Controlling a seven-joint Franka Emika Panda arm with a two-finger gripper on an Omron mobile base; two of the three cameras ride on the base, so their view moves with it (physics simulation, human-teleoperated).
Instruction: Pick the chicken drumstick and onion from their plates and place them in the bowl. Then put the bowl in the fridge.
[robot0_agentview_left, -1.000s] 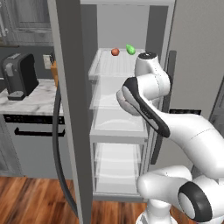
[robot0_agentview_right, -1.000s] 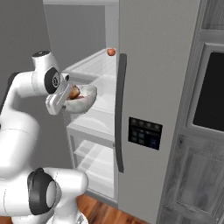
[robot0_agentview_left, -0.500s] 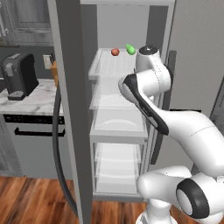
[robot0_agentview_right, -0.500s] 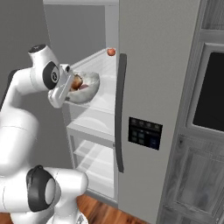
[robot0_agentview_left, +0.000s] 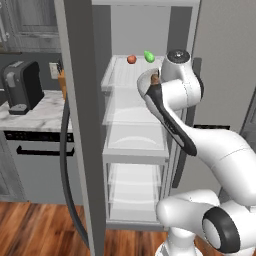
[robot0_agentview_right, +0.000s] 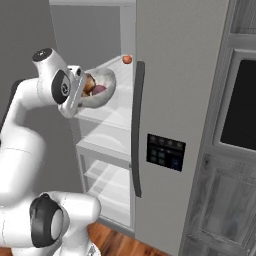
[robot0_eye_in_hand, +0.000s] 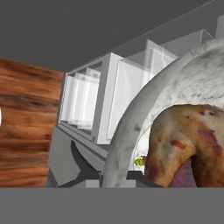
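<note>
**Loaded bowl held at the open fridge, not yet shelved**

Progress: The bowl (robot0_agentview_right: 100, 87) is raised at the mouth of the open fridge (robot0_agentview_right: 185, 110), beside the upper shelves and just below the level of the top shelf. It is tilted, its opening turned toward the right base camera. Inside it lie the chicken drumstick (robot0_agentview_right: 89, 84) and the onion (robot0_agentview_right: 99, 90), touching each other. The loading stage is therefore judged complete. What is left is to set the bowl on a shelf and let go; no part of the bowl is seen resting on a shelf.

Tool: The gripper (robot0_agentview_right: 75, 92) meets the bowl at the rim nearest the arm and evidently carries it, since nothing else supports the bowl. How far the jaws stand apart cannot be told.

Other contents: A small red fruit (robot0_agentview_left: 131, 59) and a small green fruit (robot0_agentview_left: 149, 56) sit on the top shelf, above and behind the bowl.

Obscured: From the left base camera the arm covers nearly all of the bowl. From the hand camera the drumstick and bowl wall crowd the frame, with the onion a dark sliver beneath the drumstick. The gap between bowl and shelf edge cannot be judged.
</note>
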